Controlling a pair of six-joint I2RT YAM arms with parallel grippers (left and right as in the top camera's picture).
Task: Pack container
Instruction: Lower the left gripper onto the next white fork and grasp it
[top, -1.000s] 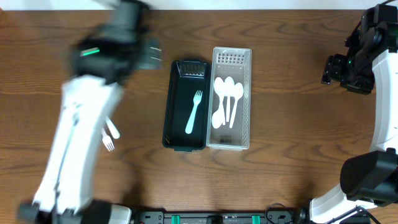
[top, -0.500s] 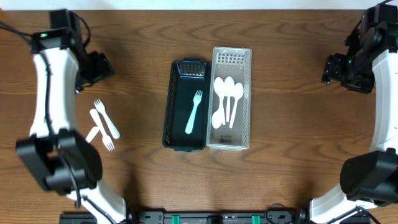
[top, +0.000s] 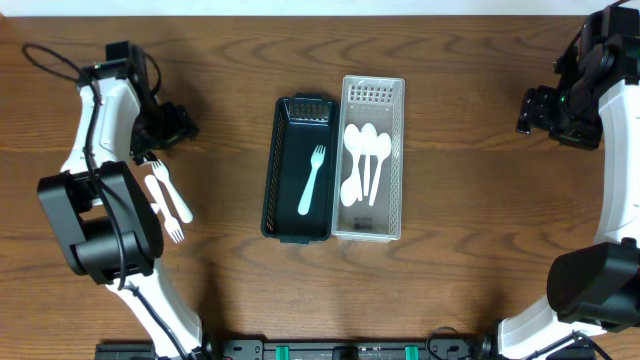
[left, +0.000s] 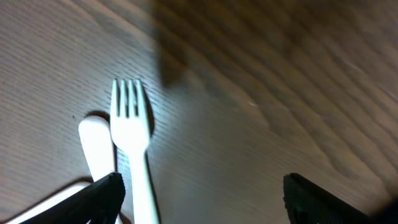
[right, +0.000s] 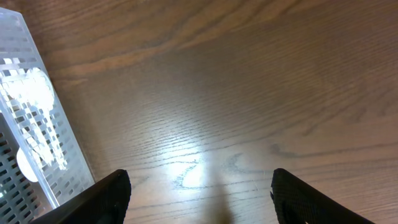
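Note:
A dark green container (top: 298, 170) holds one white fork (top: 312, 181). A clear perforated container (top: 372, 158) beside it holds several white spoons (top: 365, 160); it also shows in the right wrist view (right: 31, 124). Loose white forks (top: 168, 195) lie on the table at the left. My left gripper (top: 172, 128) is open and empty just above them; its wrist view shows a fork (left: 134, 149) and another white utensil (left: 96, 146) near its left finger. My right gripper (top: 530, 112) is open and empty over bare table at the far right.
The brown wooden table (top: 480, 220) carries the two containers side by side in the middle. The left arm's white links run down the left edge.
My left arm swung from near the green container out to the left and has settled over the loose forks. The right arm has not moved.

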